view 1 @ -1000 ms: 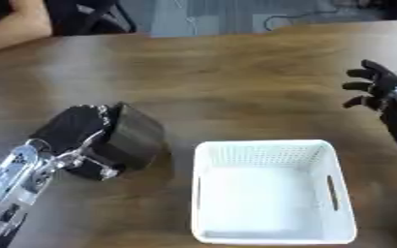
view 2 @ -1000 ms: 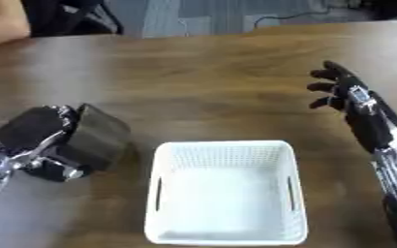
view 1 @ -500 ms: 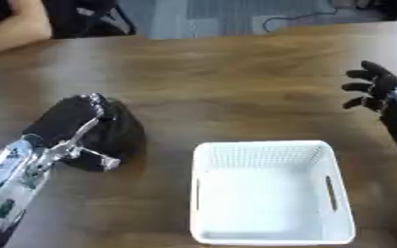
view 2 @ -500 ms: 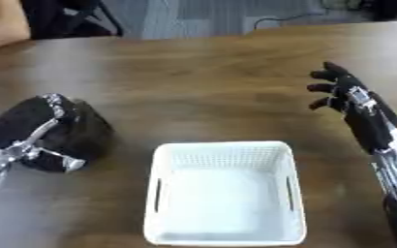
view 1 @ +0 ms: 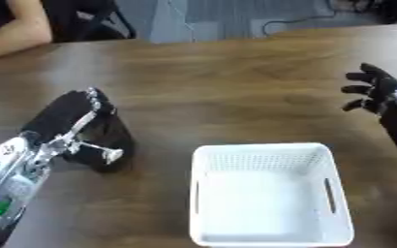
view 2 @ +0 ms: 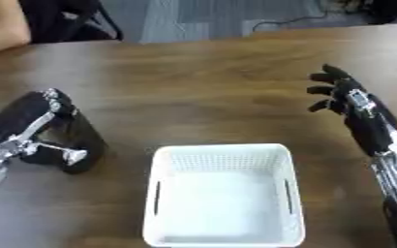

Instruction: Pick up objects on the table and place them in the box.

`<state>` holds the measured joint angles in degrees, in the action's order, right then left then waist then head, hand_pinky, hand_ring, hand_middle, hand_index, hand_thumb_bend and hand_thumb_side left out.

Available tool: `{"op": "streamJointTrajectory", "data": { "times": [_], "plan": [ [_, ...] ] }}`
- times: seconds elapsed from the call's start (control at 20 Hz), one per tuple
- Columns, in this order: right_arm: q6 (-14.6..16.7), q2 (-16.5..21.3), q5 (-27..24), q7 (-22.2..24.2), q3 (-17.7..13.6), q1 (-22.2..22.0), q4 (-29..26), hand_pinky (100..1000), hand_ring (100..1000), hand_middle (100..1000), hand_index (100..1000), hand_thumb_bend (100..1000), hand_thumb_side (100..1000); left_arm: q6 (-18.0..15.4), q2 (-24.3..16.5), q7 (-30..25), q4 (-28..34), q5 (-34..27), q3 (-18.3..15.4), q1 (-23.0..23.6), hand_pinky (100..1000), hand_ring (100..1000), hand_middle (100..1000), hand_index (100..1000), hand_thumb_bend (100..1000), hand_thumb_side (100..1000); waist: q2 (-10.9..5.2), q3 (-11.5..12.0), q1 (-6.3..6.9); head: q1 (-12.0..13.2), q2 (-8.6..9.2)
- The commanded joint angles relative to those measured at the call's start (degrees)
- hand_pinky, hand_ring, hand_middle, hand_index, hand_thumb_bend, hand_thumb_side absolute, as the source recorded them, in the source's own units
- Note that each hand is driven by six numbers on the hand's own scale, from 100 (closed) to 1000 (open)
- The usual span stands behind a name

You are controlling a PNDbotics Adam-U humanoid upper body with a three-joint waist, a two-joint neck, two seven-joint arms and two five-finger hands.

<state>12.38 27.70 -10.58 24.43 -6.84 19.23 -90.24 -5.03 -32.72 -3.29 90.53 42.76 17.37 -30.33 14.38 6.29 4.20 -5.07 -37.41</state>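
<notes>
A black blocky object (view 1: 119,141) sits at the left of the wooden table (view 1: 236,82). My left hand (view 1: 64,117) lies over its top and left side, with the fingers curled round it and the thumb against its front. Whether it is clear of the table I cannot tell. The white perforated box (view 1: 262,149) stands at the lower middle, to the right of the object, with nothing in it. At the right edge my right hand (view 2: 346,93) hovers over the table with fingers spread, holding nothing.
A person's bare arm (view 1: 15,34) rests at the far left edge of the table, away from the objects. Chair parts and cables show behind the table's far edge.
My left hand is still closed over the black object, which has shifted a little to the left and now shows less from under the hand. The right hand and the box have stayed put.
</notes>
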Motion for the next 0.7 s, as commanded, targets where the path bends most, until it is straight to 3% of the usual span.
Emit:
{"op": "streamJointTrajectory", "data": {
  "times": [0.05, 0.1, 0.2, 0.25, 0.4, 0.55, 0.7],
  "plan": [
    [-0.05, 0.64, 0.16, -0.15, -0.50, 0.20, -1.32, 654, 827, 868, 1000, 100, 1000, -0.33, -1.68, -1.11, 0.72, 0.08, -0.97, -0.68, 100, 100, 190, 327, 396, 134, -1.16, -0.04, -0.02, -0.55, 0.82],
    [-0.05, 0.65, 0.17, -0.14, -0.50, 0.19, -1.32, 654, 827, 868, 1000, 100, 1000, -0.98, -1.83, -2.76, 0.48, 0.40, -0.76, -0.64, 100, 100, 220, 353, 365, 111, -1.16, -0.05, -0.02, -0.52, 0.80],
    [-0.04, 0.67, 0.18, -0.13, -0.49, 0.22, -1.32, 654, 826, 868, 1000, 100, 1000, -2.88, -2.69, -7.76, 0.22, 1.33, -0.45, -0.78, 100, 100, 314, 451, 455, 181, -1.14, -0.11, -0.02, -0.42, 0.81],
    [-0.03, 0.69, 0.19, -0.11, -0.46, 0.25, -1.31, 654, 826, 868, 1000, 100, 1000, -4.34, -3.60, -12.35, -0.12, 2.04, 0.22, -0.86, 100, 100, 474, 629, 577, 332, -1.15, -0.20, 0.00, -0.37, 0.76],
    [-0.01, 0.92, 0.27, -0.06, -0.40, 0.10, -1.19, 654, 826, 868, 1000, 100, 1000, -9.50, -7.64, -27.29, -0.23, 2.09, 1.83, -1.63, 161, 125, 601, 769, 730, 419, -1.34, -0.25, 0.19, -0.32, 0.47],
    [0.02, 1.24, 0.44, -0.09, -0.45, -0.33, -1.01, 654, 827, 868, 1000, 100, 1000, -11.74, -12.39, -36.42, 1.10, -2.40, 2.30, -2.05, 166, 134, 604, 788, 762, 420, -1.62, 0.01, 0.57, -0.49, 0.05],
    [-0.02, 1.31, 0.56, -0.06, -0.48, -0.56, -0.98, 654, 827, 868, 1000, 100, 1000, -11.25, -15.11, -40.02, 3.40, -5.46, 1.19, -1.92, 169, 138, 605, 791, 762, 438, -1.67, 0.39, 0.74, -0.64, -0.11]
  ]
}}
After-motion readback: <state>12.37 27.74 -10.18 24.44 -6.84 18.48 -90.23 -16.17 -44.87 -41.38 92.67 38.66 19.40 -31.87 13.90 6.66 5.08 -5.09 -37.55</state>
